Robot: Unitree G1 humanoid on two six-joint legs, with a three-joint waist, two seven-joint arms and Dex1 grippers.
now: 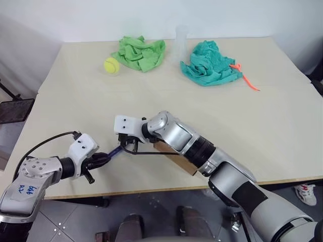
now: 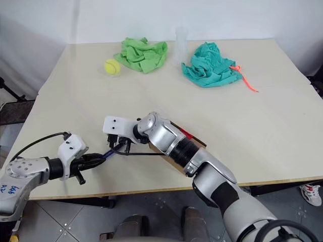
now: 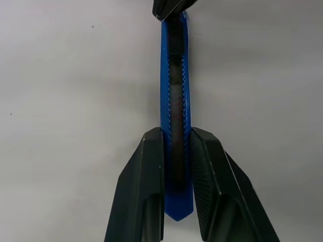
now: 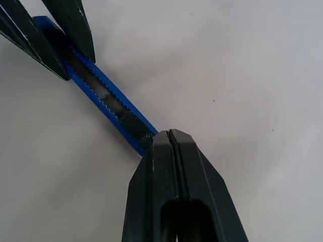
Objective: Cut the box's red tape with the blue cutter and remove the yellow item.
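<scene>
Blue cutter (image 3: 175, 126) clamped in left end effector (image 3: 176, 166), aimed at closed right end effector (image 4: 171, 138)

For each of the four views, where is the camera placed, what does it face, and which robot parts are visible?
Left eye: on the head, looking down over the table; both arms show.
Right eye: beside it, same scene; the box shows red tape.
Left wrist: along the left gripper, shut on the cutter.
Right wrist: along the shut right gripper, meeting the cutter's far end.
Both wrist views share the cutter and the other gripper's tips.
</scene>
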